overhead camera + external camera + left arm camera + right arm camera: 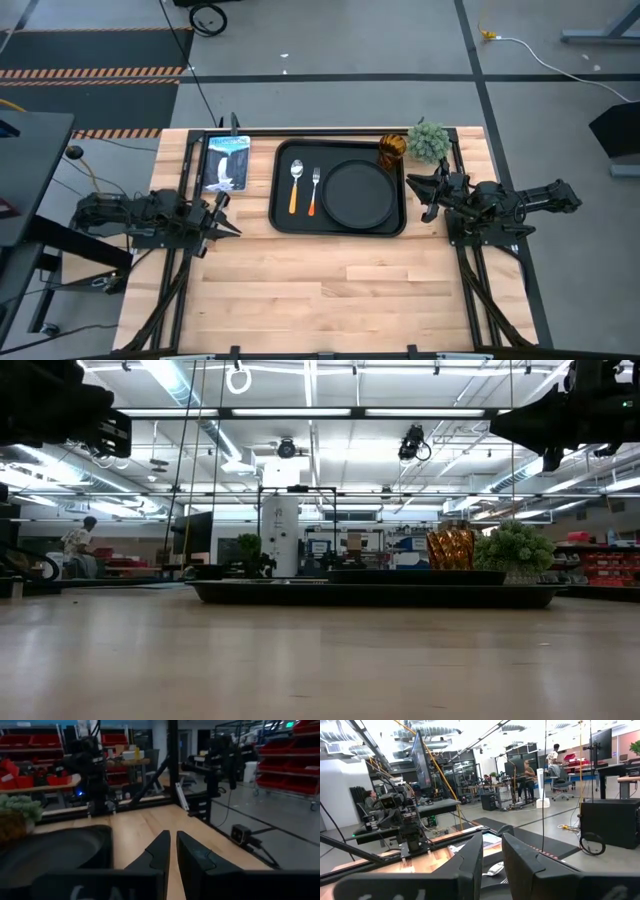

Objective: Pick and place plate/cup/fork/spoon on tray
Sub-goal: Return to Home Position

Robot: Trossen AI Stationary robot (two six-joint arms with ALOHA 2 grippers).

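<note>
1. High view: tray (283, 190) sits at the far middle of the table (320, 290). Inside it, the spoon (296, 184) lies on the left, the fork (314, 190) just beside it, and the plate (358, 193) on the right. The cup (391, 151) stands in the tray's far right corner. A plant (428, 141) is just right of the cup, off the tray. A picture card (226, 162) lies left of the tray. The left gripper (222, 222) waits left of the tray, fingers nearly together, holding nothing. The right gripper (428, 191) waits right of the tray; its fingers have a small gap and hold nothing.

2. Low view: tray (375, 594) looks like a long dark bar. The cup (450, 548) and plant (513, 549) stick up at its right end.

3. Left wrist view: the left fingers (156, 851) have a thin gap. The plate (50, 847) and plant (20, 810) show past them.

4. Right wrist view: the right fingers (470, 857) have a narrow gap. The spoon (493, 869) shows between them. The card (490, 839) lies farther off.
</note>
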